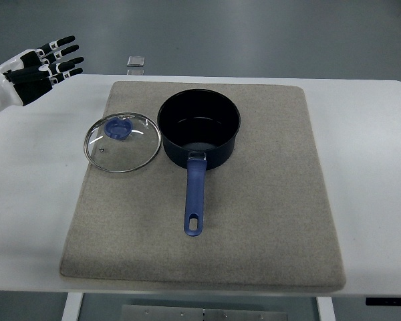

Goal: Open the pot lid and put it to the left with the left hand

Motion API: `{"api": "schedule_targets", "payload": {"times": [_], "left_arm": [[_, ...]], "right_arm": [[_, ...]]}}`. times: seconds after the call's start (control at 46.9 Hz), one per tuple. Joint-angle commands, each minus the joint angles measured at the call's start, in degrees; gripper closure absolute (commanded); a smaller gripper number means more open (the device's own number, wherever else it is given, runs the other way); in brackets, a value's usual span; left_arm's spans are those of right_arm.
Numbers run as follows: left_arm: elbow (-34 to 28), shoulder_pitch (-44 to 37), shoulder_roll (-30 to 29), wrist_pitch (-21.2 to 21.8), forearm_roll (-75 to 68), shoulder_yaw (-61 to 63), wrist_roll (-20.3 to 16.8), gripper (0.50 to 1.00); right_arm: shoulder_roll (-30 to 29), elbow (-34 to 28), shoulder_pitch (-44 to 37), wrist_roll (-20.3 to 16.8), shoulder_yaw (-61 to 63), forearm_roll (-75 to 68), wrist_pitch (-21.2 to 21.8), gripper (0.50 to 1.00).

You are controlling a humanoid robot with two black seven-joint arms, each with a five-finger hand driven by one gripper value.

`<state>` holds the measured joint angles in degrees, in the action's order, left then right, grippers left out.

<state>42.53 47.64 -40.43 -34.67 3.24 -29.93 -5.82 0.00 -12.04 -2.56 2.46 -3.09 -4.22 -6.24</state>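
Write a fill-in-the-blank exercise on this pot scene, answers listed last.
1. The glass lid lies to the ____ of the pot in the picture.
2. Pot and lid both rest on the grey ____.
3. The left hand holds ____.
4. The pot's handle is coloured ____.
Answers: left; mat; nothing; blue

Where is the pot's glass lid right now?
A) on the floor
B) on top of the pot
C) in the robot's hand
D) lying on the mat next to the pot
D: the glass lid lies flat on the grey mat, just left of the open pot.
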Motion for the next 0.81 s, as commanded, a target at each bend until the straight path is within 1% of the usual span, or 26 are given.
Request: {"api": "schedule_targets", "payload": {"times": [0.0, 0.064, 0.128, 0.235, 0.384, 0.789], "left_arm": [[-2.80, -1.49, 1.58, -0.33, 2.46, -4.34, 5.02, 0.506], [-4.91, -1.67, 2.37, -0.33, 2.99, -7.68, 8.01, 0.506], [-6.67, -1.76, 3.42, -0.33, 3.61, -9.97, 9.68, 0.506], [-10.01, -1.76, 5.44, -0.33, 6.33, -11.21, 10.65, 0.506], [-10.37, -1.67, 5.89, -0.33, 7.39, -11.21, 12.94, 0.504], [-10.01, -0.88, 7.47, -0.33, 7.65, -11.38, 13.29, 0.504]], "right_arm": [[0.00, 0.00, 0.01, 0.00, 0.02, 0.00, 0.00, 0.585], [0.00, 0.00, 0.01, 0.00, 0.02, 0.00, 0.00, 0.585], [0.00, 0.00, 0.01, 0.00, 0.02, 0.00, 0.00, 0.585], [0.00, 0.00, 0.01, 0.00, 0.02, 0.00, 0.00, 0.585], [0.00, 0.00, 0.01, 0.00, 0.02, 0.00, 0.00, 0.585], [0.00, 0.00, 0.01, 0.00, 0.02, 0.00, 0.00, 0.585]]}}
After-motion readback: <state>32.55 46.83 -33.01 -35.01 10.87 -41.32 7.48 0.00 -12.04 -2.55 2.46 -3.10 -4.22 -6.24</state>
